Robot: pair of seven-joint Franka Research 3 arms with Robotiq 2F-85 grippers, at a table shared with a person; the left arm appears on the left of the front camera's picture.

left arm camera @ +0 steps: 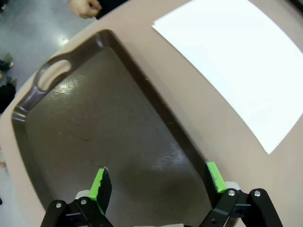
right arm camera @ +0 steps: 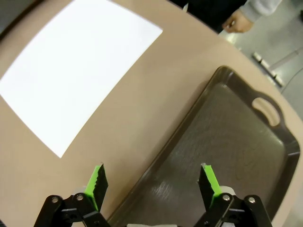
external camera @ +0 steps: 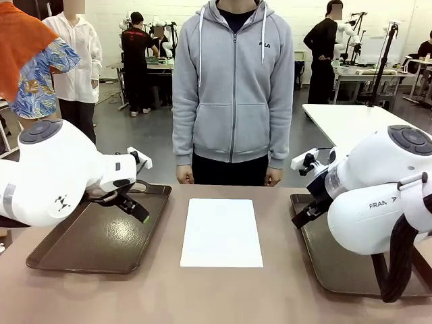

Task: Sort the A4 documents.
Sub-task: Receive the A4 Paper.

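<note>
documents (external camera: 221, 233) lie blank between trays (external camera: 101, 236), left gripper (left arm camera: 156, 168) and right gripper (right arm camera: 151, 166) both wide, hoodie (external camera: 233, 88) reads "fila".

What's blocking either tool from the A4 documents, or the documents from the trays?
Nothing visible. The A4 documents lie flat on the table between the left tray and right tray. Left tool and right tool hang open above their trays' inner edges, beside the paper.

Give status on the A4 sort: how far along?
Done: nothing; left tray and right tray hold no paper. In hand: nothing; left gripper and right gripper hover open over their trays. Remaining: all the A4 documents, lying on the table between the trays.
</note>
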